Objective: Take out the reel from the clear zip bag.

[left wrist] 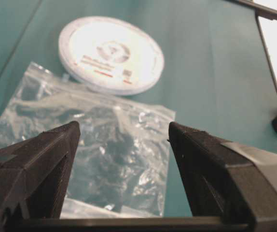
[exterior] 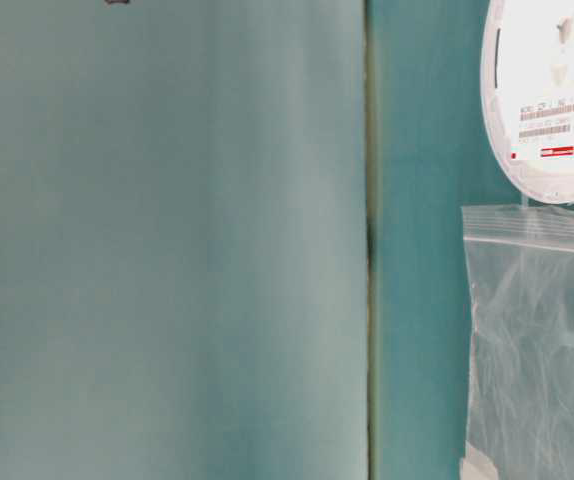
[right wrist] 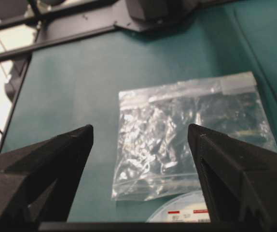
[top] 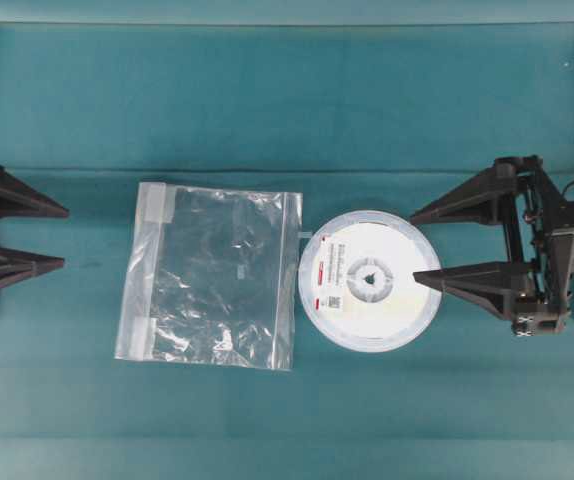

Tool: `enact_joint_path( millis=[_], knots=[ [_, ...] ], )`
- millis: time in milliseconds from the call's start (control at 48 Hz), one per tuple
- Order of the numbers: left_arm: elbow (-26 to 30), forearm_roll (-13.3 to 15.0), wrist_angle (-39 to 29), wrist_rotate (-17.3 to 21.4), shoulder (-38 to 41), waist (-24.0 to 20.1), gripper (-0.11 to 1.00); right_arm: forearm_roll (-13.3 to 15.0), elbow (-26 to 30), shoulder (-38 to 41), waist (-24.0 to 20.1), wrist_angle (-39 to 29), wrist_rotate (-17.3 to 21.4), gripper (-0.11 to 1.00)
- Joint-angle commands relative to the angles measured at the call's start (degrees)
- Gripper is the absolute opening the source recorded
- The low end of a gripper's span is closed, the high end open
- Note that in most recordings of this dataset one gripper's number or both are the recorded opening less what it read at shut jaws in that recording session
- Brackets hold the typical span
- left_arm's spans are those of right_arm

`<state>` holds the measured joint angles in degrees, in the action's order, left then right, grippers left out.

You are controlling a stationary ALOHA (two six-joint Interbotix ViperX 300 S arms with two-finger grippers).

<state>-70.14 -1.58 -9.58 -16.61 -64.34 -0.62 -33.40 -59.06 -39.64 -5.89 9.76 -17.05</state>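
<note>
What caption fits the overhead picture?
Flat round white reel lies outside crinkly clear zip bag on teal table, between two open black hands.

1. In the table-level view the reel [exterior: 552, 95] is cut off by the top and right edges; only its lower left part shows.
2. The same view cuts the bag [exterior: 537, 340] at the right and bottom edges.
3. In the right wrist view only a sliver of the reel [right wrist: 186, 212] shows at the bottom edge.
4. The label print on the reel is too small to read in the overhead view.
5. In the overhead view the left gripper [top: 57, 237] is cut by the left edge; only its two fingertips show.
6. One finger [top: 467, 282] of the right gripper [top: 415, 246] overlaps the reel's right rim from above; whether it touches is not clear.
</note>
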Motion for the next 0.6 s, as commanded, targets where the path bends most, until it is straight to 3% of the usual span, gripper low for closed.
enact_joint_path(
  millis=[0,583],
  knots=[
    [1.5,-0.2,0.3,0.2,0.3,0.1,0.89,0.1,0.4,-0.3,0.0,0.2,-0.7,0.94],
    [1.5,-0.2,0.2,1.9,0.3,0.1,0.88,0.0,0.3,-0.2,0.0,-0.5,-0.4,0.94]
  ],
)
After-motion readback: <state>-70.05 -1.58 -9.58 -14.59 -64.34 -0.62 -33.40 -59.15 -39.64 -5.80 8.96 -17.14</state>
